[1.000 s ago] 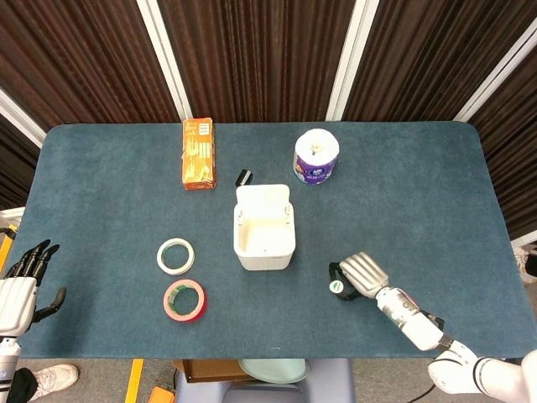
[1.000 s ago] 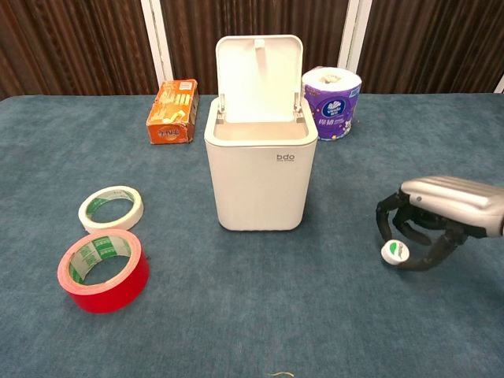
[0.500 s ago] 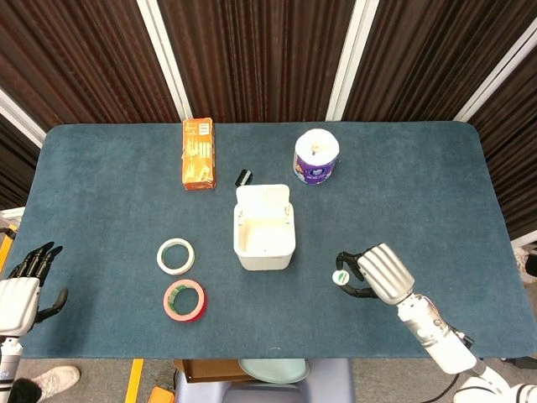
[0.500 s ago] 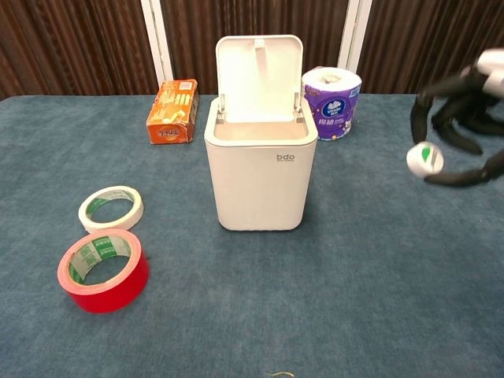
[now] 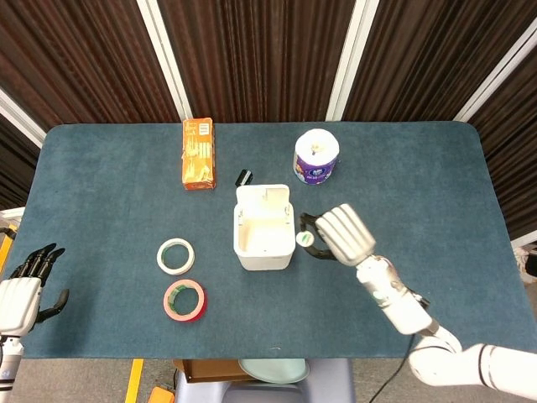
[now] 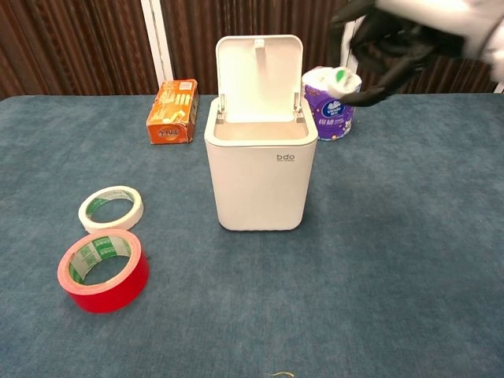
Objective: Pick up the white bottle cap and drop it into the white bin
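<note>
Right hand (image 5: 340, 235) is up off the table now and has swung in toward the white bin (image 5: 264, 256). A second ago it was low over the cloth at the near right, fingers curling round the white bottle cap (image 5: 305, 239); half a second ago it was already lifted and carrying. So the pick is done and this is the transport leg.

Cap is pinched in the dark fingertips (image 6: 376, 96) of that hand, green mark showing. In the chest view the cap (image 6: 342, 76) sits above rim height, just right of the bin's open lid (image 6: 259, 72) and in front of the toilet roll (image 6: 335, 106) (overlap only, not touching it as far as I can tell). From the head view the cap is just beside the bin's right wall, not yet over the opening.

My read: it needs a bit more travel to the robot's left before release, or the cap clips the rim and bounces off onto the table (image 5: 436, 185).

Left hand (image 5: 18, 290) sits at the near left corner, fingers spread, holding nothing. No real change there.

White tape ring (image 5: 175, 256), red tape roll (image 5: 184, 300) and orange box (image 5: 198, 154) haven't moved.
</note>
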You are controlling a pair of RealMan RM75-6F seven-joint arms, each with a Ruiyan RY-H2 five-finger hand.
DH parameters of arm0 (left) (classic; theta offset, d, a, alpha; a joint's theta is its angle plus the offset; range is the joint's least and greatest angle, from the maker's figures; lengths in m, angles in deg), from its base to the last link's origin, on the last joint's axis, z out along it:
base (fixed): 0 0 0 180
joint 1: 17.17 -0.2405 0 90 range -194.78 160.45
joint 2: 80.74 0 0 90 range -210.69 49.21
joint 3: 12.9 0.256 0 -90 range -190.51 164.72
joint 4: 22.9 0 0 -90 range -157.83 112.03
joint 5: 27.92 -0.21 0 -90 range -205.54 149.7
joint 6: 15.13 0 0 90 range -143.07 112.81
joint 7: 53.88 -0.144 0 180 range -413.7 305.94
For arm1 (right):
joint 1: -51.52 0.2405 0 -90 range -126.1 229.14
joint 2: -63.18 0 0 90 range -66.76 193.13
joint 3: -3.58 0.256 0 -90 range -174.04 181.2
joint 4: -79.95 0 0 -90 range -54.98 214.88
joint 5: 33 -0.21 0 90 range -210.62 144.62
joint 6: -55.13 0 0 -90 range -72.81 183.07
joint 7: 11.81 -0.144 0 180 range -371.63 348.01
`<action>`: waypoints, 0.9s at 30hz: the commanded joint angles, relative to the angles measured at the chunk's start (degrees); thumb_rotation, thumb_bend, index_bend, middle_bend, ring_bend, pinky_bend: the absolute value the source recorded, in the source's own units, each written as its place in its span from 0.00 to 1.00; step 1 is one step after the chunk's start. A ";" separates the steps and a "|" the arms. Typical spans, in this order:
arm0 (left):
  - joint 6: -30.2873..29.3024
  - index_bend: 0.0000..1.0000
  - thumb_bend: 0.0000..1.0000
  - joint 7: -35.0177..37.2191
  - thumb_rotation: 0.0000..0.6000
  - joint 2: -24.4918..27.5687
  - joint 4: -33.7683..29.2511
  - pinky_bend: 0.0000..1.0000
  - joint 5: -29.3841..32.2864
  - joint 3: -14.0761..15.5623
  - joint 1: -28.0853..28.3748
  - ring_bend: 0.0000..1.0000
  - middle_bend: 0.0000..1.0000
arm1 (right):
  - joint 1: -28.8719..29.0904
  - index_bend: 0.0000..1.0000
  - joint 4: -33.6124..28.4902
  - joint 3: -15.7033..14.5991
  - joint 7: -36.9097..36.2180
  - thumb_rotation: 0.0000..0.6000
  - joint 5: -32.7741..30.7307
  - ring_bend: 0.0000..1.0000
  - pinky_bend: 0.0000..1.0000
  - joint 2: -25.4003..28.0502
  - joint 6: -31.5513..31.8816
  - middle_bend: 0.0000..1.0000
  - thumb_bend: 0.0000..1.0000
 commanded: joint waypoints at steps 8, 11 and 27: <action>-0.06 0.15 0.41 0.09 1.00 0.24 -0.17 0.28 -0.21 0.18 -0.07 0.10 0.08 | 7.35 0.72 9.99 3.53 0.92 1.00 -5.83 1.00 1.00 -9.75 -5.40 0.91 0.32; -0.10 0.15 0.41 0.21 1.00 0.31 -0.25 0.28 -0.26 0.20 -0.10 0.10 0.08 | 8.10 0.69 11.54 3.74 -0.37 1.00 -6.34 1.00 1.00 -11.08 -5.62 0.91 0.32; 0.57 0.15 0.40 -0.60 1.00 0.18 -0.24 0.28 -0.04 0.34 0.13 0.10 0.09 | 1.45 0.32 5.08 -0.95 -6.24 1.00 -0.08 0.98 1.00 -2.66 2.48 0.91 0.07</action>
